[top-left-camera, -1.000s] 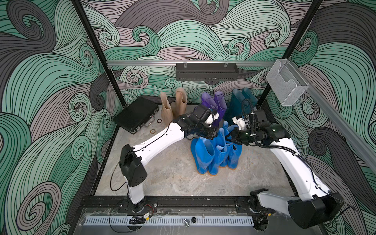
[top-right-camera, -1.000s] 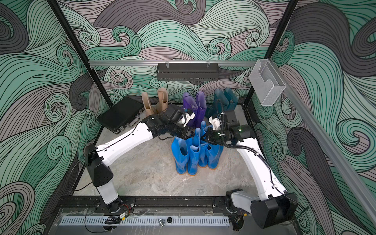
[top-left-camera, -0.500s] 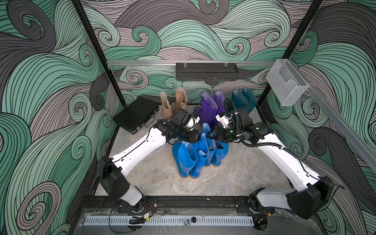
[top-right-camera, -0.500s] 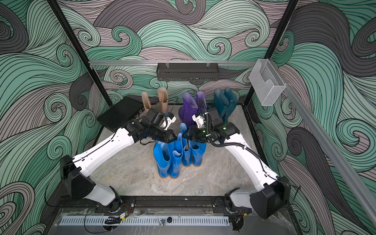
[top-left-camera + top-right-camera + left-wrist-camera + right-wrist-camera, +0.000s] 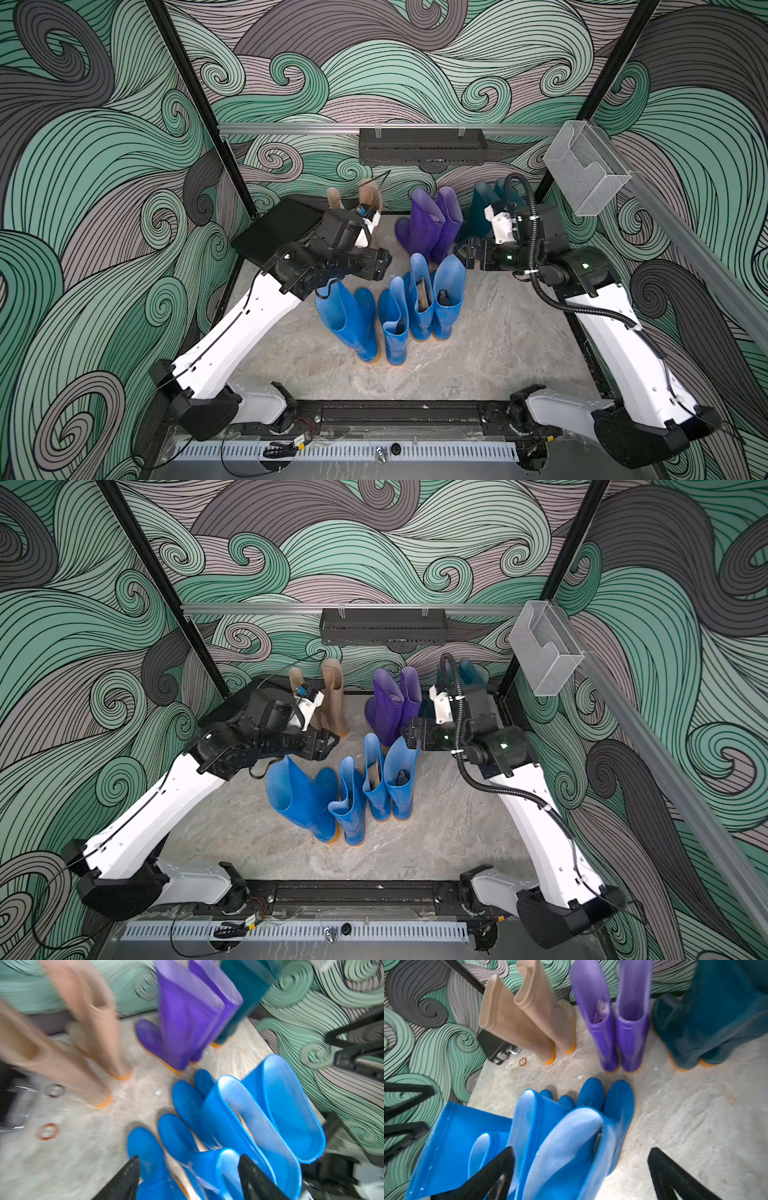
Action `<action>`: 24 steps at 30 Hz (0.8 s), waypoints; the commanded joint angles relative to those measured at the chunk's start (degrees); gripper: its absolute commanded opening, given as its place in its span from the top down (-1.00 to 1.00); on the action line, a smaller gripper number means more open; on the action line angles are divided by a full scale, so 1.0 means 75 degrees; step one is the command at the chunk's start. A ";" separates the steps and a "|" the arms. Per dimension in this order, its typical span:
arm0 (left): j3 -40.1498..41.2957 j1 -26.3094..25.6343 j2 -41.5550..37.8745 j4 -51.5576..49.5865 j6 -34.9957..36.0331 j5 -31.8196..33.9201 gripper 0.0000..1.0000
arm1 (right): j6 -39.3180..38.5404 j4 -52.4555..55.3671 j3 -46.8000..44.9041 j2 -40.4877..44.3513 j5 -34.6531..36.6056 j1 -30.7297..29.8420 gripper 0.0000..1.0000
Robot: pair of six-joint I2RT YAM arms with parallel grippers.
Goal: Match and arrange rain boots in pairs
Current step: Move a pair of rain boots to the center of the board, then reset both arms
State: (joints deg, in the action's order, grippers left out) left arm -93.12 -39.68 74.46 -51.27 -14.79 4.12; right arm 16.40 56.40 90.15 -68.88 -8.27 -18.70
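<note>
1. While both arms hang over the middle of the table, nine of the ten rain boots stand upright on their soles; the leftmost blue one is tipped, its shaft leaning out to the left. The beige pair is at 11 o'clock, the purple pair at 12 and the dark teal pair at 1. The two boots of each pair stand side by side along the far edge.
2. The four blue boots are bunched at the centre in both top views. The two on the 3 o'clock side stand shaft against shaft. The two on the 9 o'clock side also touch each other, and the inner one touches its neighbour in the other couple.
3. The left gripper sits just above the bunch at its 10 o'clock corner, jaws apart and gripping nothing. In its wrist view the fingers straddle a blue shaft top, and I cannot tell whether they touch it.
4. The right gripper sits at the bunch's 1 o'clock corner, jaws spread wide and empty. Its fingers flank a blue rim.
5. My judgement is that three colours are finished and the blue boots are nearly so. What may remain is parting the bunch into two clearly separate pairs and drawing the arms away.
6. The black case lies flat at 10 o'clock and plays no part.
</note>
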 commanded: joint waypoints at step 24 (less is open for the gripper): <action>0.4780 0.4363 -0.2618 0.1282 -0.0173 0.1706 -0.68 | -0.0847 -0.4696 -0.6001 0.1977 0.2006 0.2733 -0.99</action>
State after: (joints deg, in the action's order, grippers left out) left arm -63.90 -9.67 54.57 -53.82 -16.27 18.90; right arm 9.54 34.54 51.03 -54.48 -0.43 0.97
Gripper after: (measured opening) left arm 0.839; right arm 0.993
